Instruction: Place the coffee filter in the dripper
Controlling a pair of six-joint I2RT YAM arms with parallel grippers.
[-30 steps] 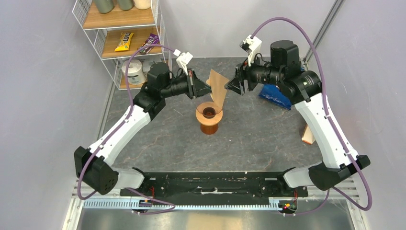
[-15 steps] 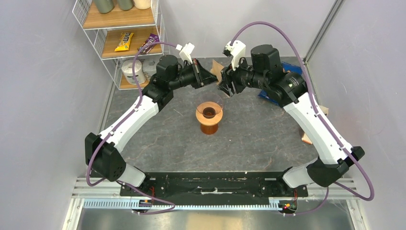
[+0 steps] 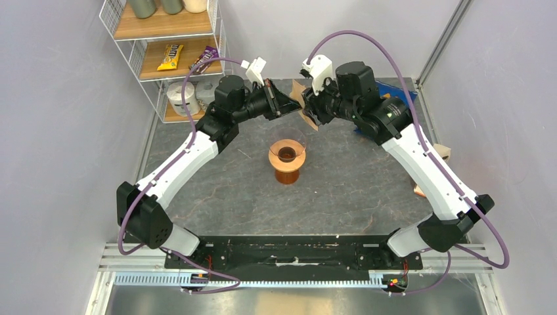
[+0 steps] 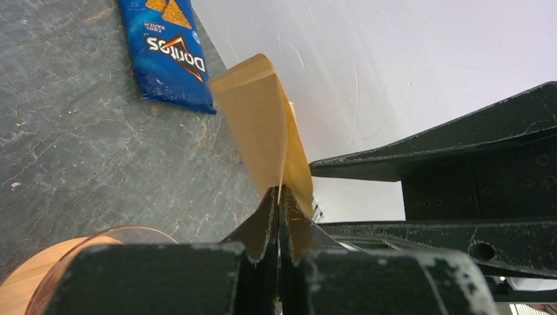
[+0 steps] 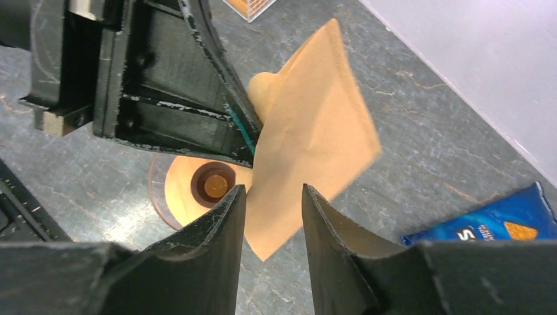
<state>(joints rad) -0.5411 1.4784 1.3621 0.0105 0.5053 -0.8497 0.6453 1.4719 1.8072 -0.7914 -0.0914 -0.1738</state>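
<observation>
The coffee filter (image 4: 259, 125) is a flat light-brown paper cone, held up in the air. My left gripper (image 4: 279, 191) is shut on its edge. It also shows in the right wrist view (image 5: 315, 151), where its lower corner hangs between the fingers of my open right gripper (image 5: 272, 191); I cannot tell if they touch it. In the top view the left gripper (image 3: 286, 105) and right gripper (image 3: 309, 113) face each other behind the dripper (image 3: 287, 161), and the filter is mostly hidden between them. The orange-brown dripper (image 5: 200, 187) stands upright, empty, below the filter.
A blue crisp bag (image 5: 486, 223) lies on the table at the back right, also in the left wrist view (image 4: 167, 52). A wire shelf (image 3: 154, 59) with snack bars and a white paper roll (image 3: 178, 98) stands back left. A wooden piece (image 3: 420, 187) lies at the right.
My left gripper has moved the filter slightly back, at about the same height. My right gripper has moved left and closed in on the filter.
</observation>
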